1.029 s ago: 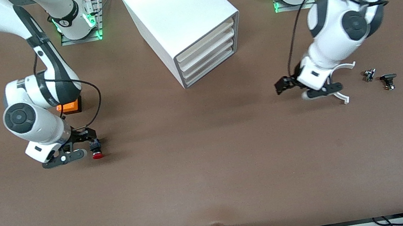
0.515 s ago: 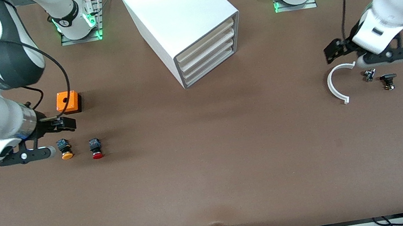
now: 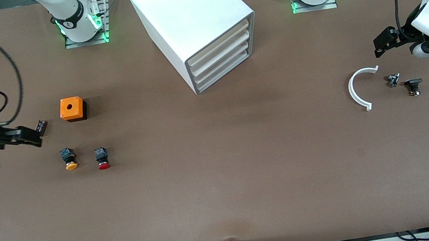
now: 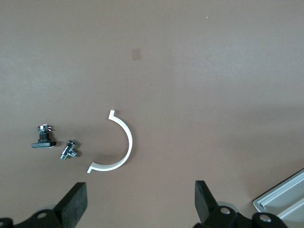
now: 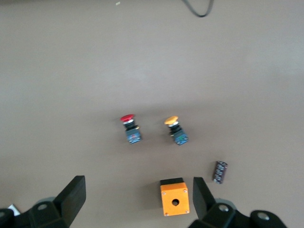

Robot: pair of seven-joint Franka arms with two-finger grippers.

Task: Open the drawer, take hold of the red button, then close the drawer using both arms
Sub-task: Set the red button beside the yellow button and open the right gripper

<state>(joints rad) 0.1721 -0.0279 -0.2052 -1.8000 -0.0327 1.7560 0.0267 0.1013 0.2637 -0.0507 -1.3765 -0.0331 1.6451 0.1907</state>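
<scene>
Toward the right arm's end, red button (image 3: 102, 158) lies on its side beside orange button (image 3: 69, 159) | probably light, rigid; I'd pinch the black body | drawer (image 3: 219, 47) closed | right gripper (image 3: 29, 136) and left gripper (image 3: 384, 44) spread, empty, aloft

The front camera looks down from high across the table (image 3: 225, 180); both wrist cameras look straight down at it from up high.

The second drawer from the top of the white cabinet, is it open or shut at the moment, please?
Shut. The second drawer has its cream front level with the three other fronts inside the cabinet frame; none sticks out.
</scene>
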